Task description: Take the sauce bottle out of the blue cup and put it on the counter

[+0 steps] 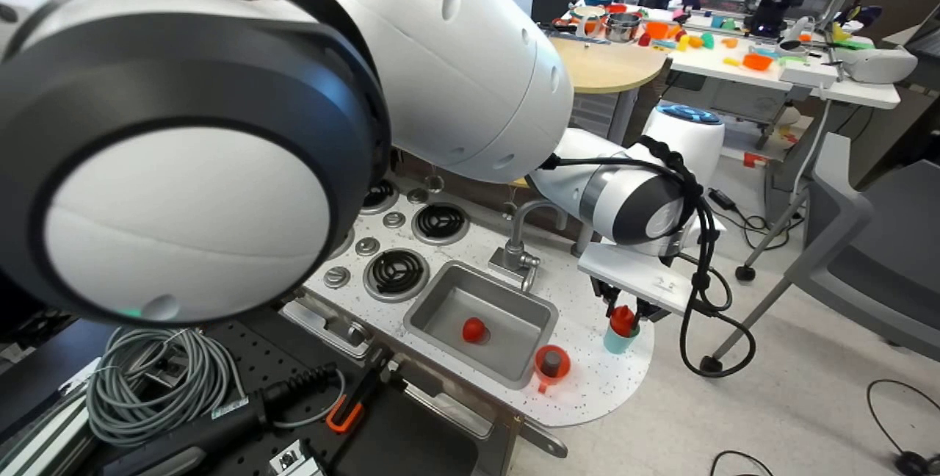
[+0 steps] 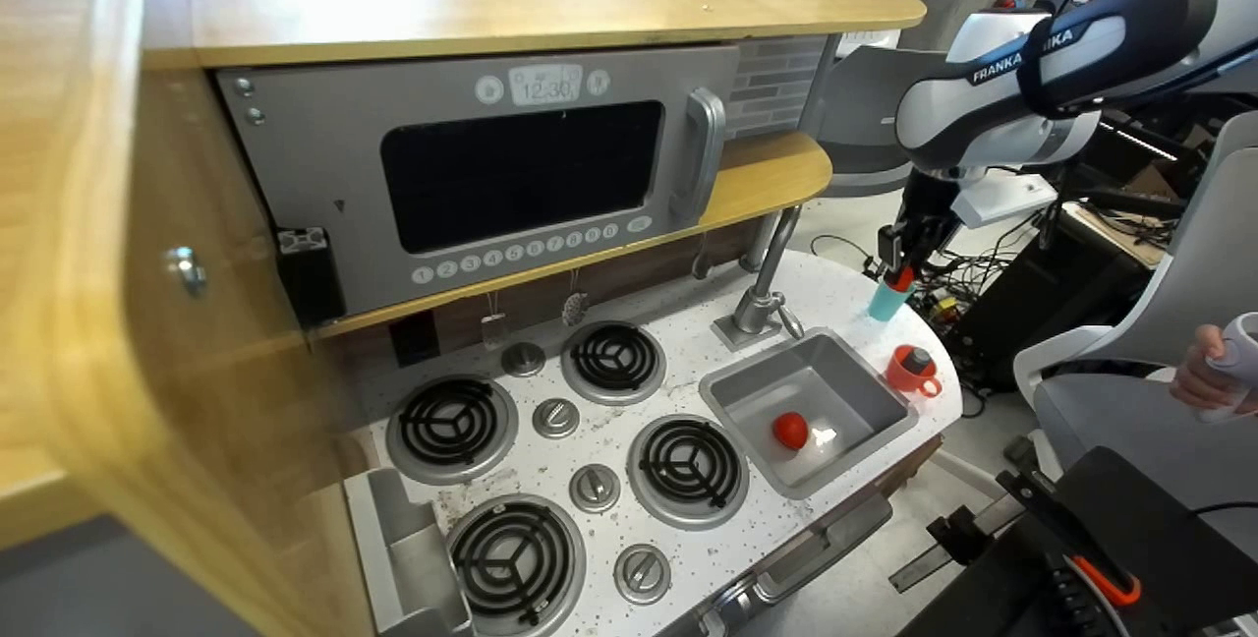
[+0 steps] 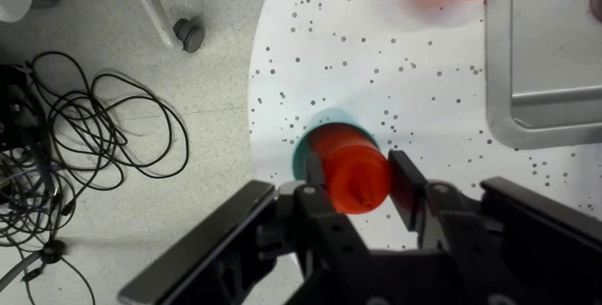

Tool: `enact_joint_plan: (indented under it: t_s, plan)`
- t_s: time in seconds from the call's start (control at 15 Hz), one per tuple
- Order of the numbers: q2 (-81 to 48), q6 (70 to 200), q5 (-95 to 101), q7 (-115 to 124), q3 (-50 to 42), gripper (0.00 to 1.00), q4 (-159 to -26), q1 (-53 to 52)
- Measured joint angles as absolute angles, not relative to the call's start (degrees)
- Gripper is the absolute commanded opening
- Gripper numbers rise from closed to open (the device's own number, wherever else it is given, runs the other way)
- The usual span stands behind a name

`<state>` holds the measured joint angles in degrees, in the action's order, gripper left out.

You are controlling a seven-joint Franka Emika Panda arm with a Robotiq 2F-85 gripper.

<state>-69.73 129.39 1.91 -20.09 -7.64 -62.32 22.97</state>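
The sauce bottle (image 3: 355, 168) is in the blue cup (image 2: 886, 303), its lower part inside the mouth and its upper part rising above the rim. The pincer (image 3: 356, 174) is narrowed onto the bottle, a finger against each side, and holds it (the pointed tip is turned toward the viewer in the wrist view). Whether the bottle's base touches the bottom of the cup cannot be told, since the cup's wall hides it.

The cup stands on the white, speckled tabletop (image 3: 338, 81), past the end of the sink (image 1: 499, 300) that lies farther from the burners (image 2: 688, 465) and near the rounded edge. Just beside the sink, at that same end, is an orange-red mug (image 2: 901, 378) with a dark grey item (image 2: 917, 360) in it. A round red item (image 1: 474, 330) lies on the sink's floor. Along the sink's back side rises a grey faucet (image 2: 755, 308). A grey toy microwave (image 2: 521, 165) sits higher than the sink, behind the burners. In both exterior views the white arm (image 1: 455, 57) reaches to the cup beyond the sink; a grey chair (image 1: 866, 248) stands on the floor, well apart from the sink.
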Motion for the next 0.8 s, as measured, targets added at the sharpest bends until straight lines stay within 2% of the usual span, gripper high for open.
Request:
enact_joint_plan:
  t_s: [0.47, 0.8]
  plan:
    - [-68.94, 129.34, 2.2, -22.28, -7.61, 0.13, -62.97, 23.23]
    - [-62.27, 129.34, 1.42, -26.78, -6.04, 0.13, -69.06, 23.56]
